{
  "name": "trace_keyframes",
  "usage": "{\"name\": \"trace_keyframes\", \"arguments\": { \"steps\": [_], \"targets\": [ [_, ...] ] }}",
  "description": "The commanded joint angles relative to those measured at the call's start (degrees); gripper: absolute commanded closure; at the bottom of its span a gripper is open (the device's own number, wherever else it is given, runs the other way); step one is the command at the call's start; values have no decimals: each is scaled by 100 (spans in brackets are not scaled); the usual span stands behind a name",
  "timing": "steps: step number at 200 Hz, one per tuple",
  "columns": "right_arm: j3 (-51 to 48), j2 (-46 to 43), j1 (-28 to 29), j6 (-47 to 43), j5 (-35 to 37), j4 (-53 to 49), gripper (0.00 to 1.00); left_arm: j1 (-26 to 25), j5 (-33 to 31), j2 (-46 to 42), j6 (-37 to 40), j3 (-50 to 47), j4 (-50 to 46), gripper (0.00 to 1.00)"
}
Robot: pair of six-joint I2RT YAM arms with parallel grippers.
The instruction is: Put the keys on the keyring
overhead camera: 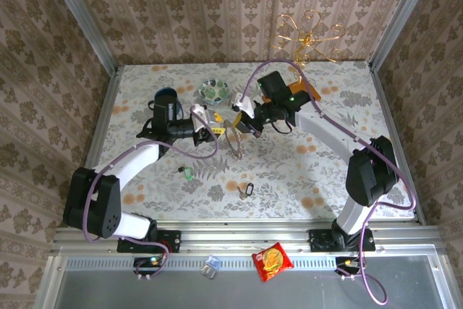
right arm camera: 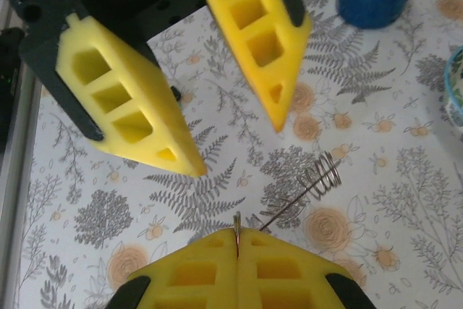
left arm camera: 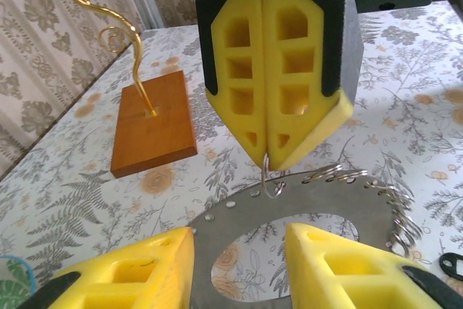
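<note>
Since the right gripper (left arm camera: pixel 268 158) is clenched on the keyring (left arm camera: pixel 340 197), it should be held steady. The left gripper (right arm camera: pixel 237 146), fingers part open and closing, should take the keyring over. The key is tiny and green-headed, lying on the table (overhead camera: pixel 325 171) well apart from both grippers.

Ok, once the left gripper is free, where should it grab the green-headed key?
I'd take the green-headed key by its head, jaws coming straight down. It lies flat on the table, apart from other things, and the bright head is the part that shows clearly. That leaves the blade free for the wire ring the right gripper is shut on.
</note>
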Motion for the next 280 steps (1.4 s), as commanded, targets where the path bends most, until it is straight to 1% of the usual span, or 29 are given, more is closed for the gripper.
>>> {"name": "trace_keyframes", "arguments": {
  "steps": [1,22,72,94,103,127,141,156,175,216,280],
  "targets": [
    [291,55,154,-320,159,-568,100,-7,485,78,216,215,-142,63],
    [313,64,197,-314,130,-523,100,-63,621,154,147,213,-95,64],
    [113,-10,206,-225,-48,-159,100,-52,864,119,9,85,-139,64],
    [-82,-103,205,-210,-44,39,100,-35,760,-51,-99,-102,-106,61],
    [-165,-149,206,-187,-89,70,100,-33,690,-139,-156,-240,-20,60],
    [-474,-313,201,-115,-352,618,100,-42,671,-244,-376,-470,169,61],
    [-686,-412,206,-63,-504,962,100,-43,720,-275,-574,-587,425,62],
    [-905,-493,206,-16,-596,1302,100,-39,777,-305,-847,-797,974,63],
    [-1026,-509,206,57,-702,1531,100,-43,877,-289,-1107,-947,1421,64],
    [-1130,-573,203,145,-800,1648,100,-33,983,-288,-1076,-970,1286,66],
    [-1225,-613,242,260,-945,1847,100,-36,1168,-178,-1100,-917,1275,74]
  ]
}}
